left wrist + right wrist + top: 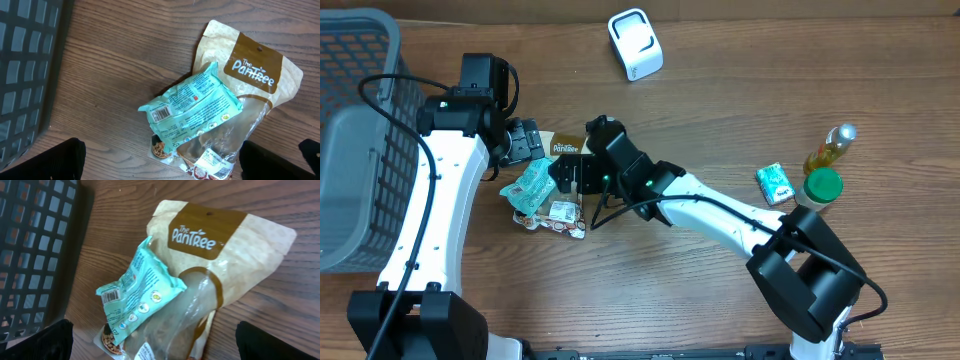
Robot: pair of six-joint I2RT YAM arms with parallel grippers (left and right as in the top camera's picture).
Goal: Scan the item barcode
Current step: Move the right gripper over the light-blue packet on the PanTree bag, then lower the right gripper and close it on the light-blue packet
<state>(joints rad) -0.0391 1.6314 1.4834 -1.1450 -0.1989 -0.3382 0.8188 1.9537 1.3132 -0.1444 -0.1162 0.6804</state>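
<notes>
Teal snack pkt (530,185), overhead: on tabletop (720,300) atop brown pouch (565,147), near my left tool (525,140) and right tool (570,175). L wrist: tool wide open, empty; barcode (160,114) faces up. R wrist: same, empty. Likely light, soft, crinkly; grip sealed end.

mock shop checkout: scanner (635,43), basket (355,60)

Reaches from lower left up to upper left with the left arm (448,185), left gripper (525,140) spread wide. Stretches from lower right to centre with the right arm (720,212), right gripper (572,175) equally wide. Shows dark fingers (55,162) in both lower corners of each wrist view.
</notes>
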